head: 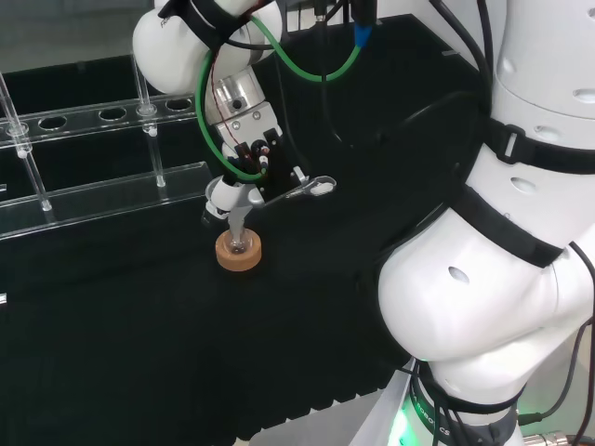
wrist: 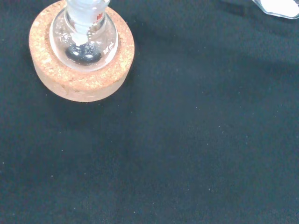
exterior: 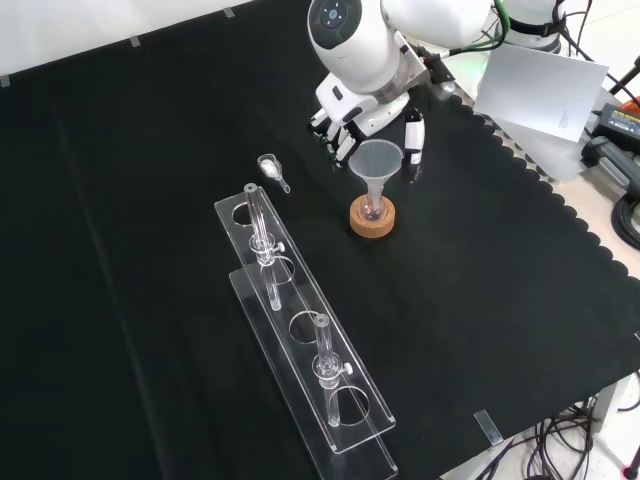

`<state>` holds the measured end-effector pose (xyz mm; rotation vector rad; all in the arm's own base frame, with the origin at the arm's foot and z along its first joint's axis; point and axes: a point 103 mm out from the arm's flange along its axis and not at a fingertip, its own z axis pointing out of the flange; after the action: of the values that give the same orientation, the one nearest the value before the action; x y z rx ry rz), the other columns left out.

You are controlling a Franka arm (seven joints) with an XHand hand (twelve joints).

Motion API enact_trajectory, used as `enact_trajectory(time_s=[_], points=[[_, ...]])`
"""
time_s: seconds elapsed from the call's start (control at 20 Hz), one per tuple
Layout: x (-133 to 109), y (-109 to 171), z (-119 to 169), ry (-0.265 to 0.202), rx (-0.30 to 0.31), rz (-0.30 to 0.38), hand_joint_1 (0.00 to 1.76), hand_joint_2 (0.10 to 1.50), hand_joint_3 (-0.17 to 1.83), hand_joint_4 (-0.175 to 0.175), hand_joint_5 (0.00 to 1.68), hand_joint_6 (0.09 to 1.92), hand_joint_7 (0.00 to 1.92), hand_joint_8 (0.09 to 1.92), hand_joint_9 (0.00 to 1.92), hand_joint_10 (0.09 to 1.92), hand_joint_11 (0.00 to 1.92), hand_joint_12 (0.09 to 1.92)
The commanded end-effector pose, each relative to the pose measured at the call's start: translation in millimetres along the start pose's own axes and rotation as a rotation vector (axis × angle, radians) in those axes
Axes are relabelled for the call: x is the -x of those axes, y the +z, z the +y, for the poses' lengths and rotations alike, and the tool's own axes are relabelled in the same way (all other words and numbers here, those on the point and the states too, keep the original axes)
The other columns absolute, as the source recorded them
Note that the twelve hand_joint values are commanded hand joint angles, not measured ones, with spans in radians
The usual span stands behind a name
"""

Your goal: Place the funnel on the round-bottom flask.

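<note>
A clear funnel [exterior: 375, 160] stands upright with its stem down in the neck of the small round-bottom flask [exterior: 372, 207]. The flask rests on a cork ring [exterior: 372, 222]. In the head view the funnel [head: 219, 200] rises from the cork ring [head: 239, 253] just under the hand. The hand [exterior: 345, 118] hangs close behind the funnel's bowl, fingers [exterior: 330, 138] to one side and thumb [exterior: 412, 140] to the other, relaxed, with small gaps to the rim. The wrist view looks down on the flask [wrist: 84, 42] in its cork ring [wrist: 79, 79].
A clear rack [exterior: 300, 330] holding two test tubes lies in front of the flask in the front view; it runs along the left in the head view [head: 93, 121]. A small glass scoop [exterior: 270, 167] with white powder lies left of the funnel. The cloth's scalloped edge [exterior: 560, 210] runs at the right.
</note>
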<state>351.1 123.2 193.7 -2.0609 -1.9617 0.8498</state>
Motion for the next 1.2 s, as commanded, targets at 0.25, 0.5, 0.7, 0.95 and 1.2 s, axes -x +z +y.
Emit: enact_trajectory(time_s=[0.25,0.5,0.7,0.95,1.2], points=[[0.1,0.0,-1.3,0.000,-0.005,0.008,0.57,0.81,0.08,-0.019,0.52,0.36,0.91,0.45,0.64,0.49,0.00,1.50],[-0.2,0.8,-1.5,-0.002,-0.013,0.007,0.52,0.80,0.07,-0.031,0.43,0.20,0.75,0.44,0.60,0.51,0.00,1.49],[-0.5,1.1,-1.8,-0.007,-0.022,0.010,0.45,0.78,0.06,-0.040,0.38,0.09,0.62,0.46,0.52,0.56,0.00,1.48],[-1.1,2.5,-2.8,-0.013,-0.029,0.013,0.40,0.76,0.04,-0.042,0.33,0.09,0.53,0.48,0.46,0.60,0.00,1.46],[-1.4,3.6,-4.2,-0.021,-0.044,0.023,0.35,0.74,0.03,-0.048,0.25,0.09,0.44,0.51,0.40,0.64,0.00,1.44]])
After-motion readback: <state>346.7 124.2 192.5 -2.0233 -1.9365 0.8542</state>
